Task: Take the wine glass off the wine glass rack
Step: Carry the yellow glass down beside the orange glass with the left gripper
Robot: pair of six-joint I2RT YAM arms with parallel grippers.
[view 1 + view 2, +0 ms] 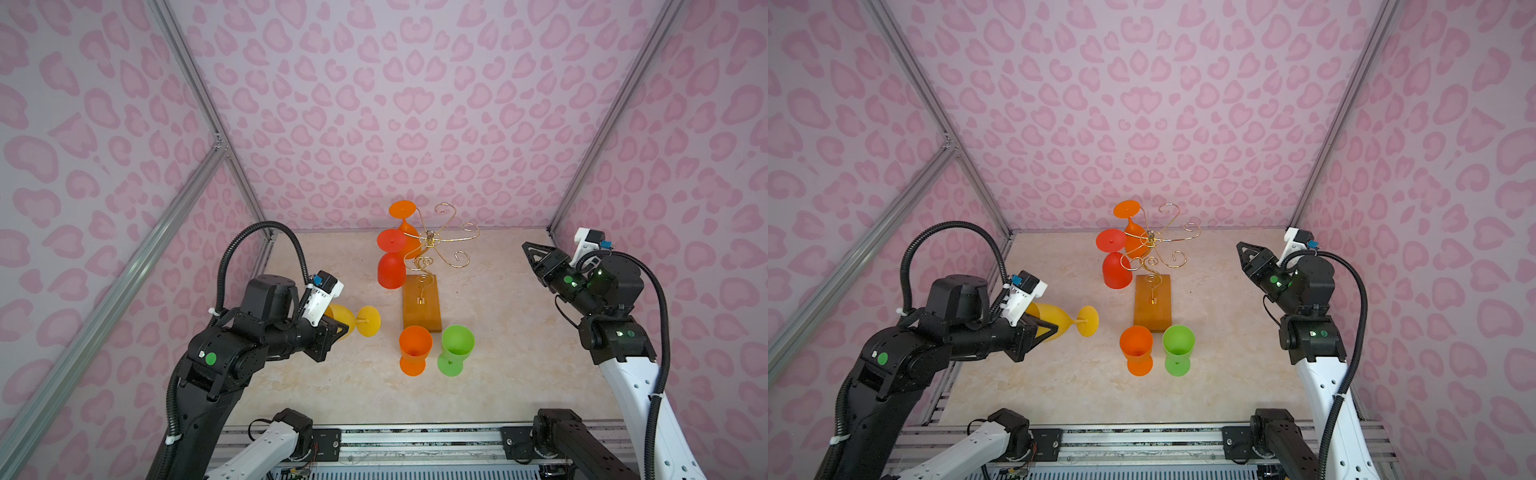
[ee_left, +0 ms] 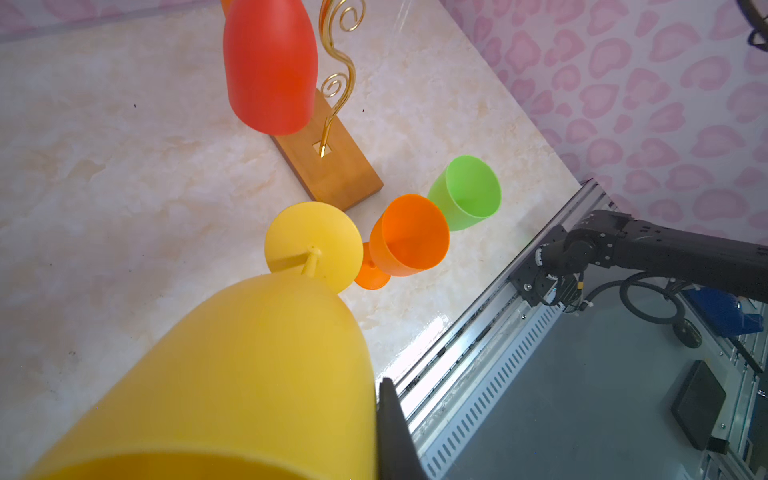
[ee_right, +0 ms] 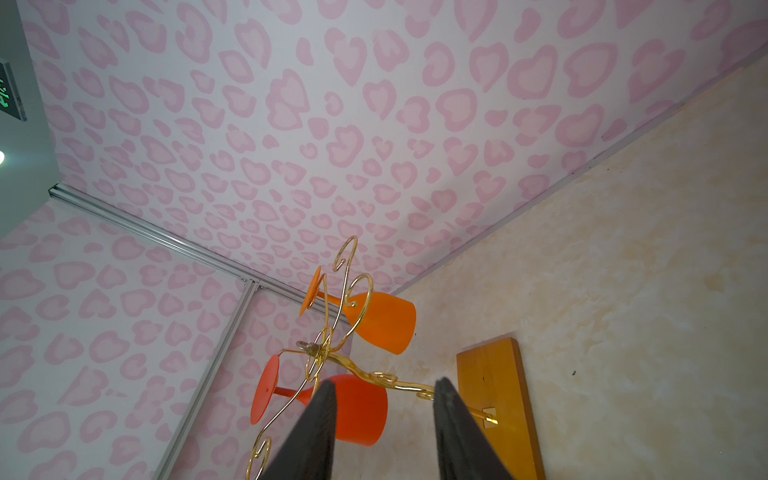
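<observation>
Left pincer (image 1: 338,331) pinches the yellow wine glass (image 1: 367,321) by its bowl, sideways, apart from the wine glass rack (image 1: 432,241). Probably light, stiff, smooth plastic: grip the bowl wall. Red wine glass (image 1: 390,270) hangs inverted on the rack. Right pincer (image 3: 384,386): spread, empty.

The wine glass rack (image 1: 1152,313) stands mid-table, a red wine glass (image 1: 1117,272) and an orange wine glass (image 1: 1133,240) hanging upside down at its 10 o'clock. At 9 o'clock the left gripper (image 1: 1047,330) clasps a yellow wine glass (image 1: 1061,318), sideways, foot toward 3. An upright orange glass (image 1: 1136,347) and green glass (image 1: 1178,345) stand at 6.
</observation>
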